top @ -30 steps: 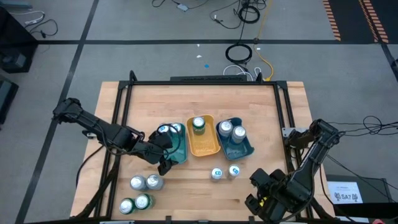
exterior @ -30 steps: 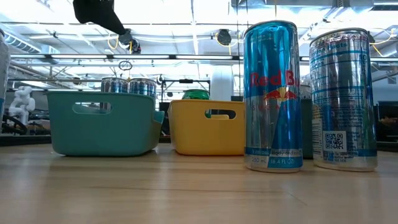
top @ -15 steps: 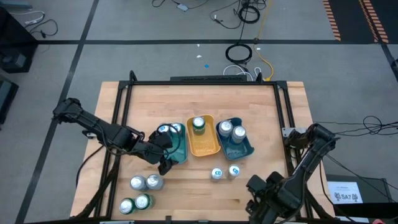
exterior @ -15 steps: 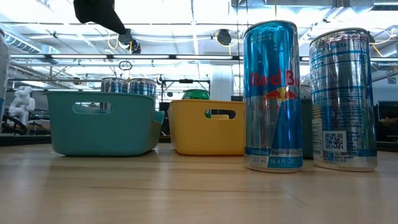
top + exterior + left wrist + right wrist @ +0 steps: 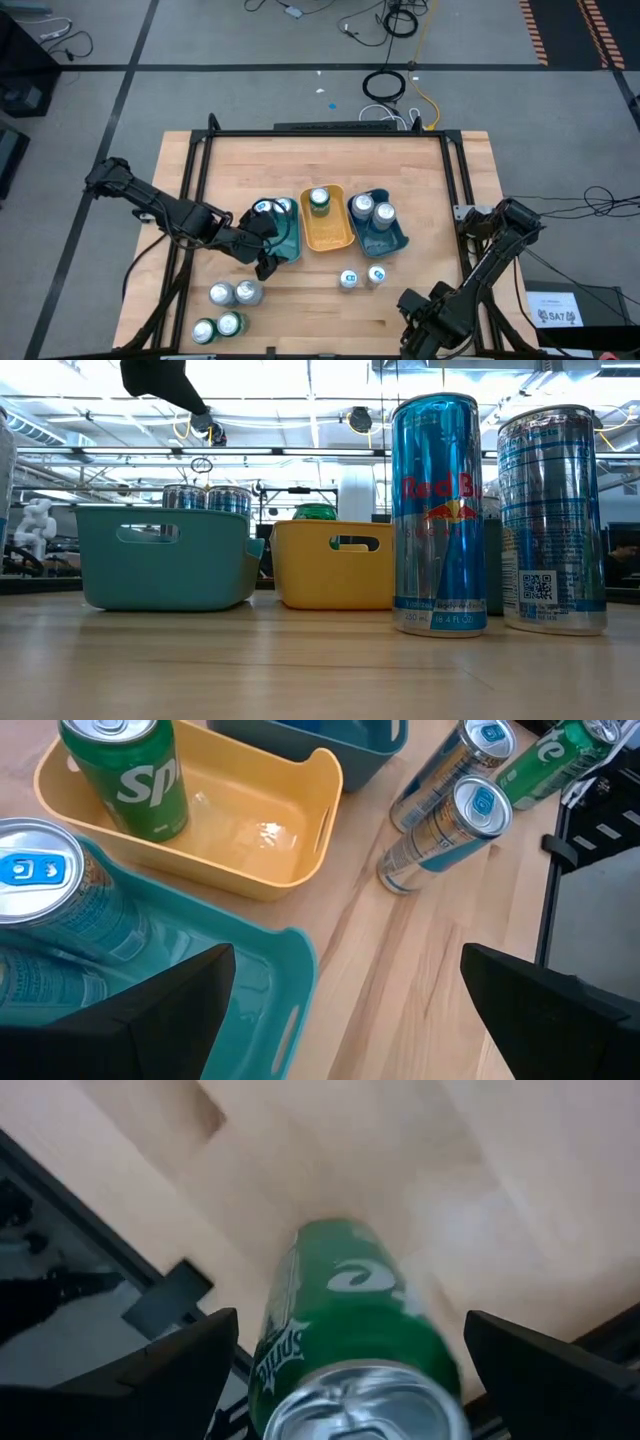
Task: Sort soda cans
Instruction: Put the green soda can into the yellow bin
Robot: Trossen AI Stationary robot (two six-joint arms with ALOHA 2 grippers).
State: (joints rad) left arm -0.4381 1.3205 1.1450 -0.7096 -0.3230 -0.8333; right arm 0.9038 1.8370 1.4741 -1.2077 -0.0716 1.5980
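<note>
Your right gripper (image 5: 345, 1380) stands open astride a green Sprite can (image 5: 350, 1330) at the table's (image 5: 420, 180) near right corner, the can upright between the fingers, nearer this arm than your left gripper (image 5: 268, 250).

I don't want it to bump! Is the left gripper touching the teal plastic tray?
Apart. In the low view the left gripper hangs high above the teal plastic tray, with a clear gap of open air between them.

Glossy metal soda cans (image 5: 438, 515), smooth plastic trays (image 5: 165, 556), matt wooden table (image 5: 420, 180).
</note>
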